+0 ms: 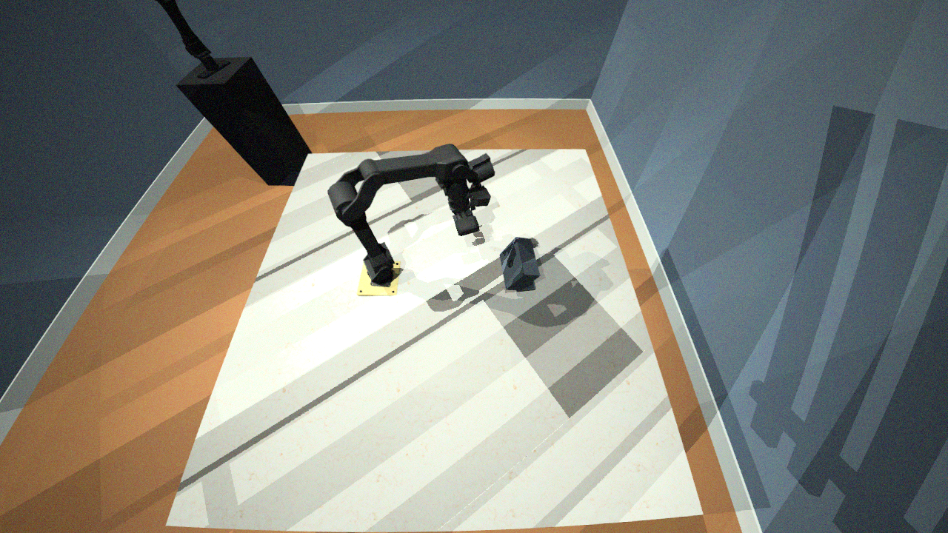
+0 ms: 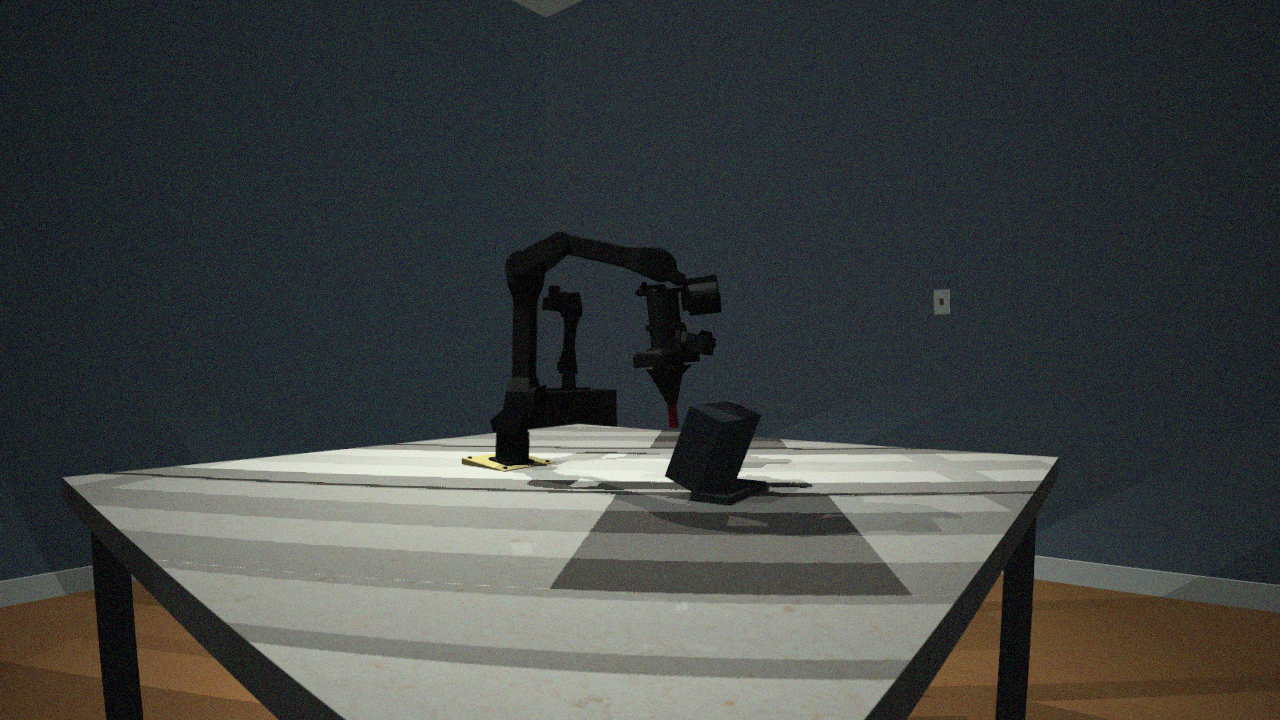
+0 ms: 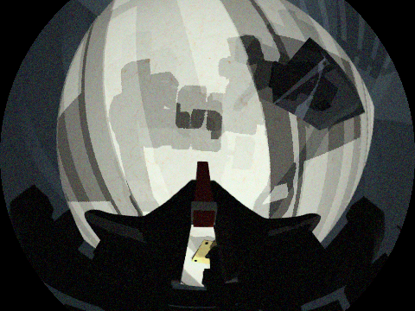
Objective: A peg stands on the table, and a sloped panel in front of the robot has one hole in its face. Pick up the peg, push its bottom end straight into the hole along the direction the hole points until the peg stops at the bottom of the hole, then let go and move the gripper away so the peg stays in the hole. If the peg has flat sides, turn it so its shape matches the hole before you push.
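A dark red peg (image 2: 673, 417) (image 3: 202, 173) with a flat-sided look hangs upright below my gripper. My gripper (image 1: 467, 232) (image 2: 672, 404) (image 3: 202, 184) is shut on the peg, its fingers around the upper part, and holds it above the table. The peg cannot be made out in the top view. The dark blue-grey sloped panel (image 1: 523, 266) (image 2: 713, 452) (image 3: 347, 101) stands apart from the peg, at upper right in the wrist view. Its hole (image 1: 510, 263) is a small dark spot on the face turned toward the robot base. The hole's shape is unclear in the shadow.
The arm's yellow base plate (image 1: 366, 289) (image 2: 483, 462) (image 3: 201, 254) is on the pale table (image 1: 371, 424) (image 2: 429, 644). A tall black pedestal (image 1: 241, 119) (image 2: 581, 407) carrying another dark arm stands beyond the table edge. Striped shadows cross the table and panel.
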